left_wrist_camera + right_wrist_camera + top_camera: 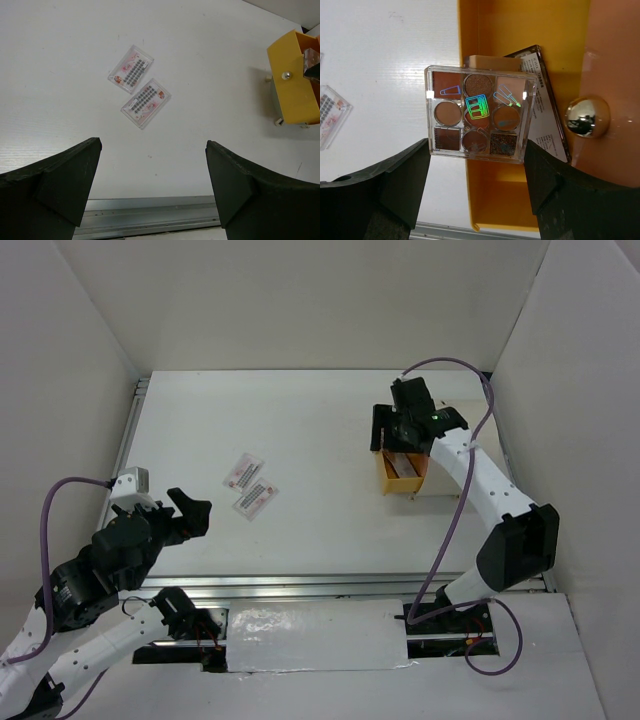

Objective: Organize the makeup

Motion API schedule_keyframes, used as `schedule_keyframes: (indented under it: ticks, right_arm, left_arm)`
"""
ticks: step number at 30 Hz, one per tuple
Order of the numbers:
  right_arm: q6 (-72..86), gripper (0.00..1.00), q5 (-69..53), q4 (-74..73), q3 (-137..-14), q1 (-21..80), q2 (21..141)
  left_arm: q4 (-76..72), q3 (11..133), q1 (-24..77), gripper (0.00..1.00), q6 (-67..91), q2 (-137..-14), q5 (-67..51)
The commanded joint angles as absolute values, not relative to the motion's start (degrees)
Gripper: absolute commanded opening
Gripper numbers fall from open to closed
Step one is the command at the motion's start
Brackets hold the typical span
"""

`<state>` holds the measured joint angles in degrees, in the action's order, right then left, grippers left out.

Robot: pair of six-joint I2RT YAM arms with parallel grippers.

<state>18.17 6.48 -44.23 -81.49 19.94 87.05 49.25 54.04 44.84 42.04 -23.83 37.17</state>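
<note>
My right gripper (476,150) is shut on a clear eyeshadow palette (477,114) with brown pans, held by its lower edge over the left wall of an open yellow drawer (520,200). Another flat palette (545,115) with a printed label lies inside the drawer. In the top view this gripper (405,445) hangs over the drawer (405,480) at the far right. Two white pink-printed packets (243,471) (255,498) lie side by side mid-table; they also show in the left wrist view (131,69) (145,102). My left gripper (190,510) (154,145) is open and empty, near the front left.
A shiny round knob (586,116) sits on the drawer's orange front. The yellow drawer (295,85) shows at the right of the left wrist view. A metal rail (350,582) runs along the table's near edge. White walls close in the table on three sides.
</note>
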Motion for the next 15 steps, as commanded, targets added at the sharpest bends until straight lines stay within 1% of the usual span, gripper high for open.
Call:
schedule_keyframes:
  ticks: [1,2,4,5,7,8,15]
  right_arm:
    - [18.37,0.68,6.33,-45.00,-79.98,18.55,84.38]
    - [18.46,0.69,6.33,-45.26,-79.98,18.20,84.11]
    - [18.37,0.79,6.33,-45.44,-79.98,18.11,83.15]
    - [18.37,0.87,6.50,-45.61,-79.98,18.02,82.71]
    - [18.37,0.92,6.50,-45.88,-80.07,18.02,81.30]
    - [18.37,0.99,6.50,-46.05,-80.50,18.02,80.78]
    - [18.72,1.00,3.53,-46.50,-82.44,18.10,76.91]
  left_arm:
    - [46.93,54.05,45.09,0.99,41.22,-23.38,37.18]
    - [46.93,54.14,45.17,1.00,41.13,-23.47,37.18]
    - [46.93,54.05,45.09,0.99,41.22,-23.47,37.00]
    - [46.93,54.05,45.17,0.99,41.13,-23.47,37.09]
    - [46.85,54.05,45.09,0.99,41.04,-23.47,37.00]
    - [46.85,54.05,45.17,0.99,41.04,-23.47,37.00]
    - [46.93,54.14,45.09,0.99,41.31,-23.03,37.09]
